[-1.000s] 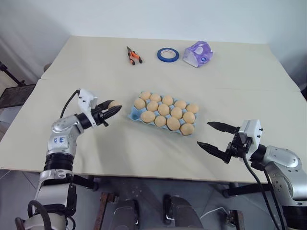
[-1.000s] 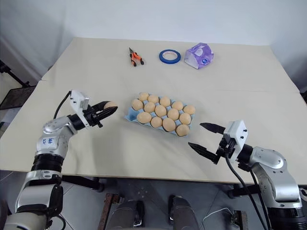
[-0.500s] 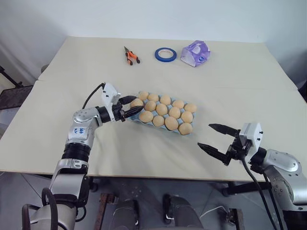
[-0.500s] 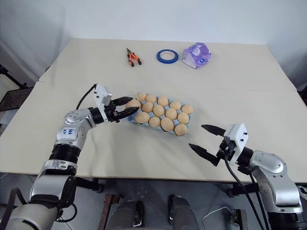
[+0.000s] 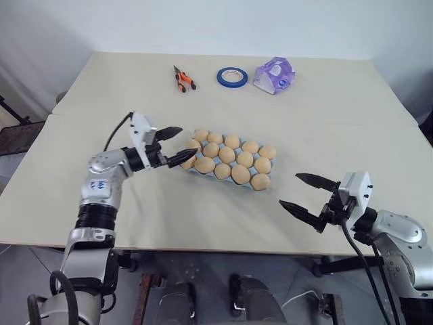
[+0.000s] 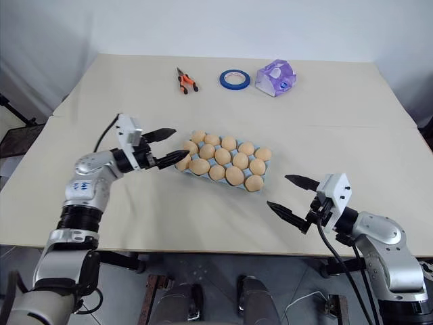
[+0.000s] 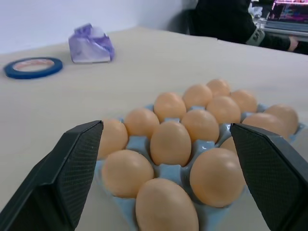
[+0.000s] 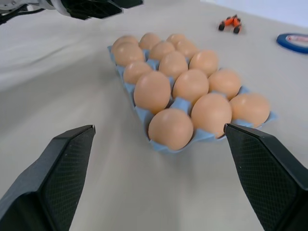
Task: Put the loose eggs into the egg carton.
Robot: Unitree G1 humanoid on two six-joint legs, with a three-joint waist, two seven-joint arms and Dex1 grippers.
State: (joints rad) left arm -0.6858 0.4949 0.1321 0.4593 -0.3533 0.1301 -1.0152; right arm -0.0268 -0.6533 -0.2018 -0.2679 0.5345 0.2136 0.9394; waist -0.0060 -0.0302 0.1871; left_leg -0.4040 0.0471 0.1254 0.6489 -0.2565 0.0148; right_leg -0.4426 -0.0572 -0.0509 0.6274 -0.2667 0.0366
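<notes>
pliers, tape ring, purple lump, table

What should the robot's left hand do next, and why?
Probably pull back from the egg carton. The left gripper is open and empty at its end, every cup I can see holds an egg, and no loose eggs lie on the table.

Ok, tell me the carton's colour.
Light blue; the carton shows best in the right wrist view, between the eggs.
</notes>
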